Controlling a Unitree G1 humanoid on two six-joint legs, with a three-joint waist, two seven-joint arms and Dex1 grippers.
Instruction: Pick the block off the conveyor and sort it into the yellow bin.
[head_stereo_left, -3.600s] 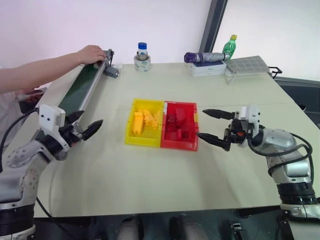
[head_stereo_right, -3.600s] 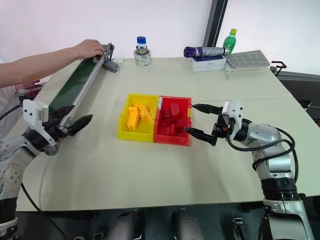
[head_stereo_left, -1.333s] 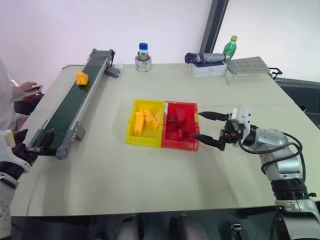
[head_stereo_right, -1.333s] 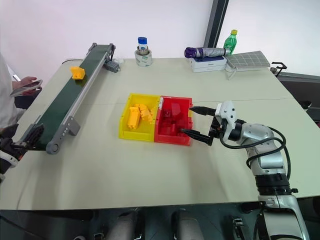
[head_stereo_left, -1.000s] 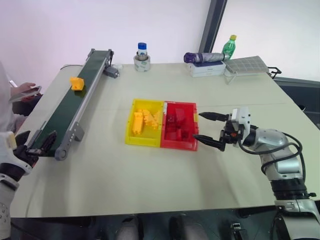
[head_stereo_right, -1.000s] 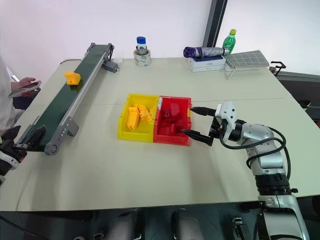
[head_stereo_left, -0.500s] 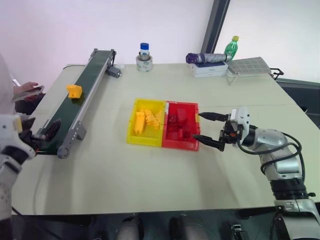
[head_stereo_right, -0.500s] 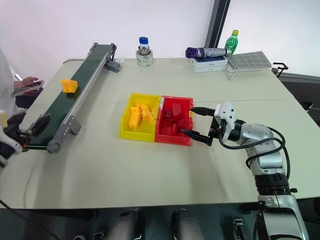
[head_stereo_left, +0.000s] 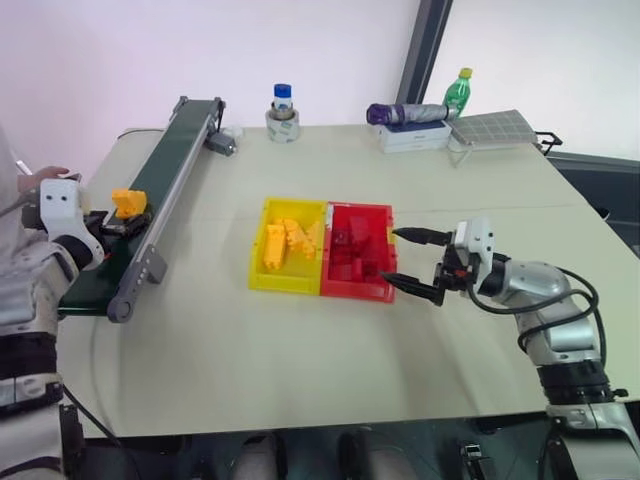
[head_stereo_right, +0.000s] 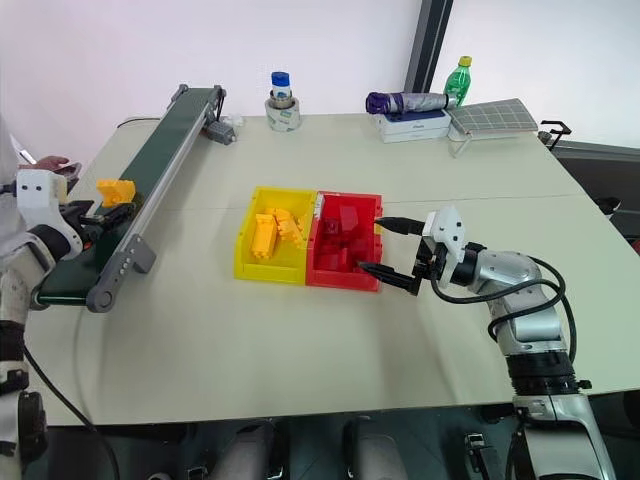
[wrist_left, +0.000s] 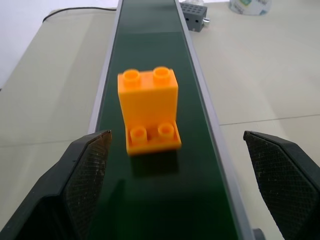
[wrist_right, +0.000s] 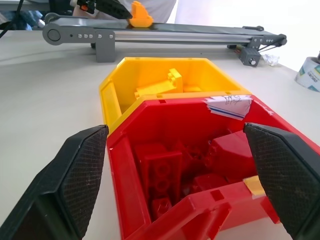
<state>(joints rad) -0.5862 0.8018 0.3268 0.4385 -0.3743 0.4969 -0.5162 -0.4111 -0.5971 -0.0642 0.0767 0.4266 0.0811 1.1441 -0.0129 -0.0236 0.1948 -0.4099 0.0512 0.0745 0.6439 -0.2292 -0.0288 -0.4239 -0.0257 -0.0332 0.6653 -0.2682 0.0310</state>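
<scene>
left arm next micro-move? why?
Probably ease the left gripper forward along the conveyor until its fingers flank the block, then close. In the left wrist view the jaws stand wide open and the block stands on the belt ahead of the fingertips, roughly centred between them and not yet between the pads.

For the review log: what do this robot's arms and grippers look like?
Both arms are silver-grey metal with black joints and loose black cables. Each wrist carries a white boxy housing. The left gripper and right gripper each have two black tapered fingers with cross-hatched inner pads.
</scene>
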